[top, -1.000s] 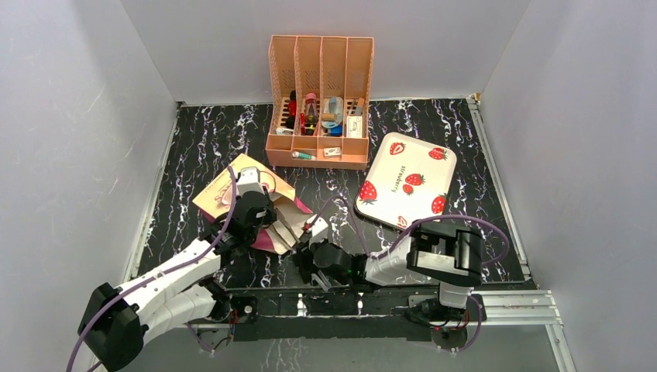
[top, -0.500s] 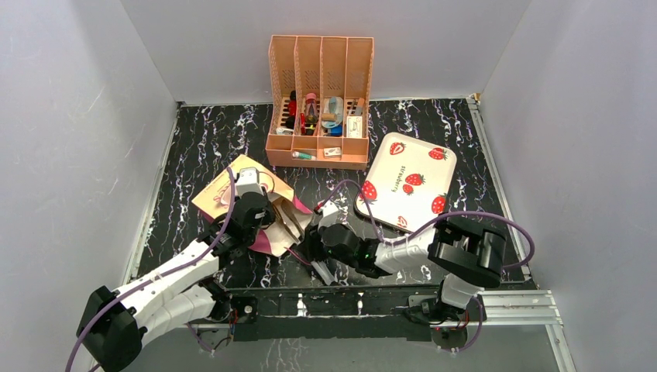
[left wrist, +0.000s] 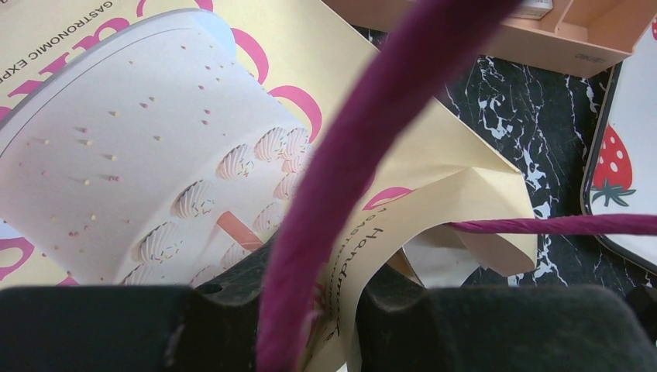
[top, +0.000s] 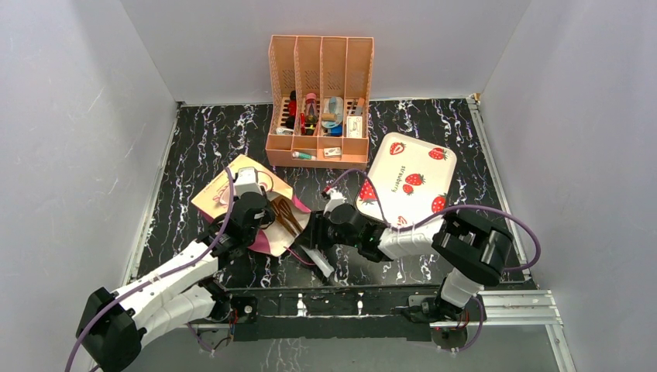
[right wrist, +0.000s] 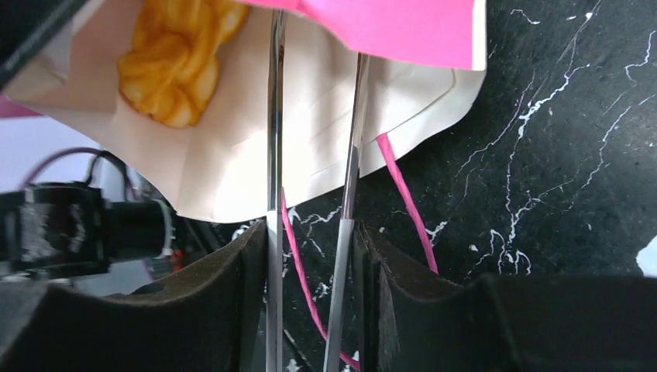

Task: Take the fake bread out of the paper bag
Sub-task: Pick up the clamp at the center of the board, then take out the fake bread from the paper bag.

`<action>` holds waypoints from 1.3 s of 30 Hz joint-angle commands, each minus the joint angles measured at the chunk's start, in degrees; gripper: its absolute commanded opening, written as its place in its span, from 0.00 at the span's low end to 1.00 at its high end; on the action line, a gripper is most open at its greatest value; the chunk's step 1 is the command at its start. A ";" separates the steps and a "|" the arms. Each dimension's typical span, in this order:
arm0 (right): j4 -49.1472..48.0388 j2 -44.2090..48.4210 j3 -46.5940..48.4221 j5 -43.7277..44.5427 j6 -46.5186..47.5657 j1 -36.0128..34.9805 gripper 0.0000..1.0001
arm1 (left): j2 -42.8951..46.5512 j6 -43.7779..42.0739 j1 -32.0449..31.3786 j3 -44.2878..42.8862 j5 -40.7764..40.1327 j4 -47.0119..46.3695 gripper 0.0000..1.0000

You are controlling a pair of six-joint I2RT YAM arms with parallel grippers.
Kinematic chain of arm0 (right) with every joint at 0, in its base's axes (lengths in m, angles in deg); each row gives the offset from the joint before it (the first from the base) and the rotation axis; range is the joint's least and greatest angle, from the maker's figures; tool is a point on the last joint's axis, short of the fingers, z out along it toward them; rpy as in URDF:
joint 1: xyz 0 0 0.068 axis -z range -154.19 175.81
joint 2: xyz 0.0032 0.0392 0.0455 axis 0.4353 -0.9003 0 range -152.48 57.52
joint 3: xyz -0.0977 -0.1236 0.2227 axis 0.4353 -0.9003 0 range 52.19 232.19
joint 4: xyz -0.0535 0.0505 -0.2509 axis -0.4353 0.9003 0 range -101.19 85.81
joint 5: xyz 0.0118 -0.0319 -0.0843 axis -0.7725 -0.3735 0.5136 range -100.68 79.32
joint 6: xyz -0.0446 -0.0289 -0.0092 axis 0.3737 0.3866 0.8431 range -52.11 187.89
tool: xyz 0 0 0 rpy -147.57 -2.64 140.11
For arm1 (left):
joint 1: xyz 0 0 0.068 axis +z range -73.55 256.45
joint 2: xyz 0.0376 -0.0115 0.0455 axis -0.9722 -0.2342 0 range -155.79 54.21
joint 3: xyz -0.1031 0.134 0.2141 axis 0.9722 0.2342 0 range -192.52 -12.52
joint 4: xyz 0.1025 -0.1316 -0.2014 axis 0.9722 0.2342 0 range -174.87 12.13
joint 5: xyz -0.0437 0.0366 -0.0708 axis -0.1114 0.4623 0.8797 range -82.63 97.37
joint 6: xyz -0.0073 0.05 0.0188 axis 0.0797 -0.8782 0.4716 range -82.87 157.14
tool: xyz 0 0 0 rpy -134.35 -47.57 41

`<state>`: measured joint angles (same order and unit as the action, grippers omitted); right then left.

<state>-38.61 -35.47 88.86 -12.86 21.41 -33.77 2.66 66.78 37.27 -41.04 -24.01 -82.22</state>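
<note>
Your R fingers [right wrist: 232, 287], clamped on metal tongs [right wrist: 273, 116], swung up from 6 o'clock; tips now at paper bag [left wrist: 116, 155] mouth, L fingers [left wrist: 225, 306] pinching its rim. Fake bun [right wrist: 174, 58] looks w/in reach.

Your right gripper [top: 311, 236], with its metal tongs [right wrist: 273, 155], has swung away from the near edge of the table [top: 201, 132] up to the mouth of the paper bag [top: 211, 198]. That arm's elbow has moved out toward the right edge.
</note>
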 commanded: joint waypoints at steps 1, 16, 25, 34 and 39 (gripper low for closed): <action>-6.99 1.94 2.45 -8.95 -9.07 3.47 0.38 | 1.62 1.02 -0.20 -2.01 -2.42 -0.41 0.22; -21.09 1.42 -1.26 -17.83 -22.93 6.67 0.38 | 1.31 1.37 -0.20 -3.81 -5.65 2.14 0.23; -22.74 2.17 -3.08 -16.06 -26.17 7.25 0.38 | 2.90 1.70 -0.20 -3.66 -6.11 2.66 0.23; -26.55 1.80 -4.93 -13.46 -29.11 8.31 0.38 | 3.58 1.84 -0.20 -3.70 -5.74 3.14 0.24; -30.26 0.49 -4.95 -14.15 -31.32 8.83 0.38 | 3.46 2.14 -0.20 -3.67 -5.79 3.73 0.24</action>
<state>-59.48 -35.53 83.85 -27.11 -7.31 -25.46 5.02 67.86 37.27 -42.76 -28.36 -79.57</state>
